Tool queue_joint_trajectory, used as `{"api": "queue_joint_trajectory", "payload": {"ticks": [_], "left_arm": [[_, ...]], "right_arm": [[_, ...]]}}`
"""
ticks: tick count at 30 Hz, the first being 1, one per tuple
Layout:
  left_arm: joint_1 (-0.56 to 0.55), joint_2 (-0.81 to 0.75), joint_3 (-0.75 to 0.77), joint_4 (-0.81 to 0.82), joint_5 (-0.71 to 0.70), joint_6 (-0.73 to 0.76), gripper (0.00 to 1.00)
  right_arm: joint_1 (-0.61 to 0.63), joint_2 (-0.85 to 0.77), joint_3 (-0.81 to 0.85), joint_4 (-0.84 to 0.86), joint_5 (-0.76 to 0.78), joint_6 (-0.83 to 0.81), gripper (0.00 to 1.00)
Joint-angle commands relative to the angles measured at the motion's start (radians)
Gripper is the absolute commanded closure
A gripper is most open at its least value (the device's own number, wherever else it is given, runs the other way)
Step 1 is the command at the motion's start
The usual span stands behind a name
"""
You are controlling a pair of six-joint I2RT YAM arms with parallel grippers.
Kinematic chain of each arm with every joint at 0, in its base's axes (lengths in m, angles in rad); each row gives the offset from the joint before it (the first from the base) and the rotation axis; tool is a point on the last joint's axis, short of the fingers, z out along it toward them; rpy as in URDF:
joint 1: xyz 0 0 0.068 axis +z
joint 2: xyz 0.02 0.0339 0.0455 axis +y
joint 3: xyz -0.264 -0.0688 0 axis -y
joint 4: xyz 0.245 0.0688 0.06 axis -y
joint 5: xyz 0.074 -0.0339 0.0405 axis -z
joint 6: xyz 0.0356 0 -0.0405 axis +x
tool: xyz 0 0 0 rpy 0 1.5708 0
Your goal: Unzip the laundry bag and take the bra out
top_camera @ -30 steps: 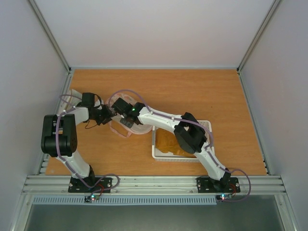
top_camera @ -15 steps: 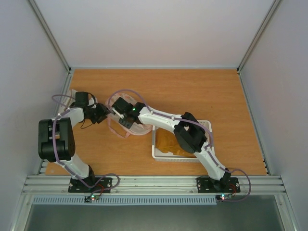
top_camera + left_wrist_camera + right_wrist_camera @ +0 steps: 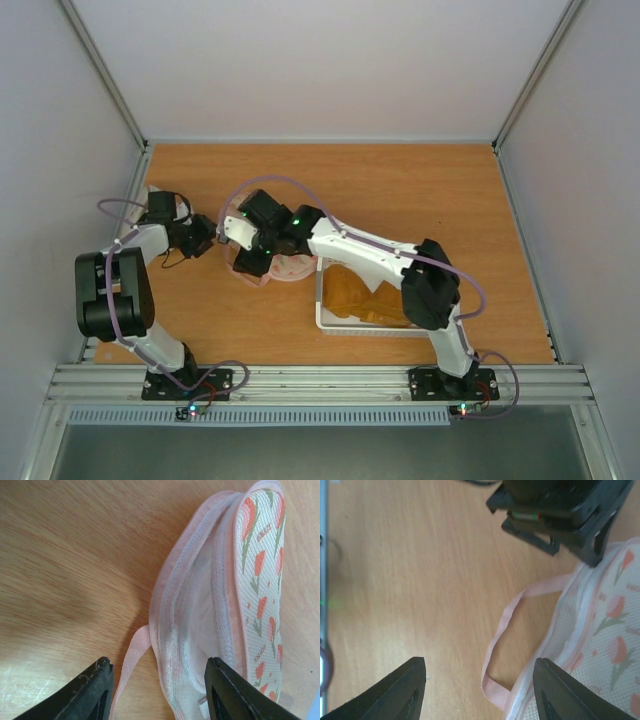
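The laundry bag (image 3: pixel 288 268), cream with tulip prints and a pink edge, lies on the table left of the basket. Its seam gapes and shows white mesh inside (image 3: pixel 200 610). My left gripper (image 3: pixel 157 690) (image 3: pixel 208 240) is open at the bag's left end, its fingers either side of the edge and the pink loop (image 3: pixel 131 655), not pinching. My right gripper (image 3: pixel 480 690) (image 3: pixel 250 262) hovers open over the same loop (image 3: pixel 500 640) and the bag's corner (image 3: pixel 600 645). The mustard-brown bra (image 3: pixel 352 292) lies in the white basket, partly under my right arm.
The white perforated basket (image 3: pixel 322 322) sits at the front right of the bag. The left gripper's black body (image 3: pixel 560 515) is just beyond the right one's fingers. Grey walls close in the wooden table (image 3: pixel 400 190) on three sides.
My right gripper has opened from shut and swung over the bag's near left corner, its elbow moving right. The left arm has drawn back to the left and its jaws have widened.
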Motion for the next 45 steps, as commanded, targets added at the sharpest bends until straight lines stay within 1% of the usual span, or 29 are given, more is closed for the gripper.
{"api": "queue_joint_trajectory", "payload": {"ticks": [1, 4, 6, 8, 12, 16, 17, 18, 19, 20, 21, 22, 23, 24, 25, 27, 29, 30, 34, 35, 37, 40, 41, 43, 45], "left_arm": [[0.007, -0.037, 0.023, -0.011, -0.012, 0.028, 0.5], [0.019, -0.056, 0.053, -0.053, -0.021, 0.045, 0.49], [0.025, -0.071, 0.088, -0.101, -0.034, 0.067, 0.49], [0.027, -0.09, 0.132, -0.148, -0.043, 0.101, 0.48], [0.027, -0.1, 0.186, -0.188, -0.006, 0.128, 0.42], [0.027, -0.096, 0.149, -0.146, 0.043, 0.115, 0.39], [0.027, -0.096, 0.141, -0.136, 0.056, 0.115, 0.36], [0.026, -0.095, 0.138, -0.124, 0.074, 0.123, 0.29], [0.027, -0.093, 0.139, -0.113, 0.098, 0.134, 0.19], [0.026, -0.091, 0.145, -0.108, 0.117, 0.162, 0.05], [0.022, -0.094, 0.155, -0.109, 0.127, 0.185, 0.01], [0.014, -0.097, 0.17, -0.124, 0.114, 0.23, 0.01], [0.003, -0.105, 0.184, -0.145, 0.077, 0.308, 0.01], [-0.011, -0.111, 0.194, -0.159, 0.029, 0.356, 0.01], [-0.021, -0.115, 0.198, -0.168, -0.02, 0.417, 0.01], [-0.031, -0.123, 0.194, -0.16, -0.1, 0.493, 0.01], [-0.033, -0.132, 0.176, -0.118, -0.142, 0.514, 0.01], [-0.033, -0.136, 0.163, -0.091, -0.156, 0.513, 0.01], [-0.035, -0.16, 0.094, 0.052, -0.233, 0.493, 0.01], [-0.034, -0.166, 0.076, 0.083, -0.254, 0.488, 0.01], [-0.036, -0.179, 0.037, 0.139, -0.299, 0.483, 0.01], [-0.043, -0.207, -0.043, 0.242, -0.343, 0.482, 0.01], [-0.047, -0.221, -0.09, 0.291, -0.355, 0.484, 0.01], [-0.058, -0.244, -0.174, 0.411, -0.376, 0.496, 0.01], [-0.07, -0.265, -0.263, 0.539, -0.4, 0.513, 0.01]], "right_arm": [[-0.057, -0.091, -0.064, 0.092, -0.087, 0.061, 0.4], [-0.12, -0.106, -0.094, 0.152, 0.07, 0.178, 0.39], [-0.141, -0.088, -0.093, 0.154, 0.253, 0.255, 0.38], [-0.143, -0.054, -0.078, 0.131, 0.39, 0.308, 0.38], [-0.124, 0.014, -0.039, 0.106, 0.432, 0.33, 0.38], [-0.117, 0.014, -0.033, 0.108, 0.462, 0.338, 0.38], [-0.118, -0.001, -0.043, 0.116, 0.472, 0.337, 0.37], [-0.121, -0.021, -0.057, 0.127, 0.481, 0.335, 0.33], [-0.127, -0.043, -0.077, 0.143, 0.493, 0.333, 0.23], [-0.136, -0.074, -0.103, 0.166, 0.51, 0.334, 0.05], [-0.147, -0.108, -0.14, 0.197, 0.533, 0.338, 0.02], [-0.163, -0.152, -0.188, 0.237, 0.552, 0.344, 0.02], [-0.182, -0.2, -0.238, 0.284, 0.556, 0.345, 0.02], [-0.209, -0.246, -0.29, 0.345, 0.531, 0.344, 0.01], [-0.241, -0.292, -0.33, 0.377, 0.493, 0.342, 0.02], [-0.313, -0.371, -0.402, 0.419, 0.441, 0.342, 0.02], [-0.393, -0.469, -0.512, 0.484, 0.444, 0.334, 0.01], [-0.464, -0.521, -0.567, 0.532, 0.437, 0.337, 0.02], [-0.739, -0.73, -0.823, 0.773, 0.263, 0.418, 0.02], [-0.795, -0.78, -0.886, 0.841, 0.239, 0.424, 0.01], [-0.848, -0.865, -1.003, 0.972, 0.305, 0.397, 0.02], [-0.859, -0.959, -1.16, 1.128, 0.386, 0.277, 0.02], [-0.861, -0.982, -1.207, 1.172, 0.402, 0.256, 0.01], [-0.899, -1.02, -1.288, 1.25, 0.38, 0.26, 0.02], [-0.967, -1.042, -1.356, 1.316, 0.292, 0.329, 0.02]]}}
